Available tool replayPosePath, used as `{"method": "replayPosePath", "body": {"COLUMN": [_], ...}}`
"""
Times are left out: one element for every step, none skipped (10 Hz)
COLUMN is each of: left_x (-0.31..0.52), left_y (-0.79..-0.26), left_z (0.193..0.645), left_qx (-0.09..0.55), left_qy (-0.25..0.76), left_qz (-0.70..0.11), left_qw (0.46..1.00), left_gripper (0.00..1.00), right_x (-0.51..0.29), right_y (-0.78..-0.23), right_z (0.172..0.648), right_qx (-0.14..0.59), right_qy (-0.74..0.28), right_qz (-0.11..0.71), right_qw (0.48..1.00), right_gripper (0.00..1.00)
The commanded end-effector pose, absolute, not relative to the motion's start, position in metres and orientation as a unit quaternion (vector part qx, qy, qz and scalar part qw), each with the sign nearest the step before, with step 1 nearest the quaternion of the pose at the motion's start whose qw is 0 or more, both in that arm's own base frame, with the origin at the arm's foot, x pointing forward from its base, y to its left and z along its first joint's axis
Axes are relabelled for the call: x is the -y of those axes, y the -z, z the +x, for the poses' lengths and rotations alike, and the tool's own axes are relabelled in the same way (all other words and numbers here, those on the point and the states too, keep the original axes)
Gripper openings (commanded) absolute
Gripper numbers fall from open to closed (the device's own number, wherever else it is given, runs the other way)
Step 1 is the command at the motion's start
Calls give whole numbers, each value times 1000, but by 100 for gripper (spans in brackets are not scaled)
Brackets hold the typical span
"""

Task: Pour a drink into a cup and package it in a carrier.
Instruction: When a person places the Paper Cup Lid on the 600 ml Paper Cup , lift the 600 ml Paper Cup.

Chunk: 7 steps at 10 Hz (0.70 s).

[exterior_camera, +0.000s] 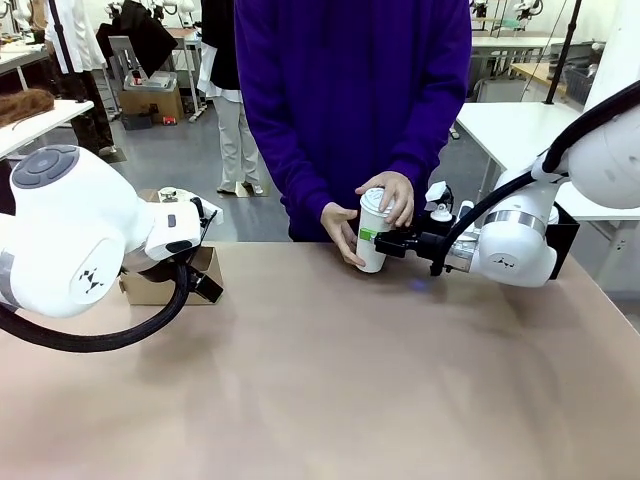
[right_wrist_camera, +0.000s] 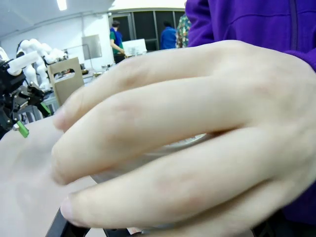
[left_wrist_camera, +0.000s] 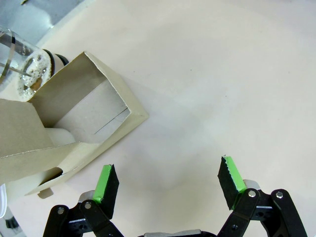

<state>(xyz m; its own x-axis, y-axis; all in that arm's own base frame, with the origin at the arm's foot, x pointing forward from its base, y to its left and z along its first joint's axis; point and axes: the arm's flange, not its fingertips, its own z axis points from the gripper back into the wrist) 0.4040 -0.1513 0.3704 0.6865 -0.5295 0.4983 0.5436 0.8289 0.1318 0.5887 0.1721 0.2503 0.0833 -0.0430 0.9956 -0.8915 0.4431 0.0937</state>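
The right arm reaches in level from the right, low over the surface (exterior_camera: 330, 380), and its right claw (exterior_camera: 375, 240) pinches the cup (exterior_camera: 371, 256) at mid-height, a green pad pressed flat on the near side. The cup stands upright near the far edge, long axis vertical, wide end up, with a white lid (exterior_camera: 374, 201) on it; what it contains cannot be seen. A person across the surface has both hands on it: one hand (exterior_camera: 393, 193) lies over the lid, the other hand (exterior_camera: 340, 236) wraps the side away from the claw. In the right wrist view that upper hand (right_wrist_camera: 173, 138) spreads close across the lens. The left arm is folded at the left, wrist turned down, and the left claw (left_wrist_camera: 168, 167) hangs spread wide over bare surface, holding nothing. Just beside it sits the carrier (left_wrist_camera: 101, 96), well apart from the cup; the open compartment facing the claw shows bare cardboard. Behind the carrier stands a clear jug (left_wrist_camera: 19, 69) with a metal band and pale froth inside.
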Motion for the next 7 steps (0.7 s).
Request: {"method": "replayPosePath", "body": {"left_x": [151,151,151,151,151,151,151], "left_y": [-371,-371,-371,-371,-371,-371,-371], "left_z": [404,404,404,404,404,404,404], "left_qx": [267,267,267,267,267,267,267], "left_qy": [293,293,293,293,293,293,293], "left_qz": [-14,-14,-14,-14,-14,-14,-14], "left_qw": [918,918,918,918,918,918,918], "left_gripper": [100,100,100,100,100,100,100], "right_x": [-175,-175,-175,-175,-175,-175,-175], "right_y": [-258,-258,-258,-258,-258,-258,-258], "right_z": [587,587,587,587,587,587,587], "right_qx": [587,587,587,587,587,587,587], "right_qy": [-343,-343,-343,-343,-343,-343,-343], "right_qz": [402,402,402,402,402,402,402], "right_qw": [614,614,614,614,614,614,614], "right_gripper": [80,80,80,80,80,80,80]}}
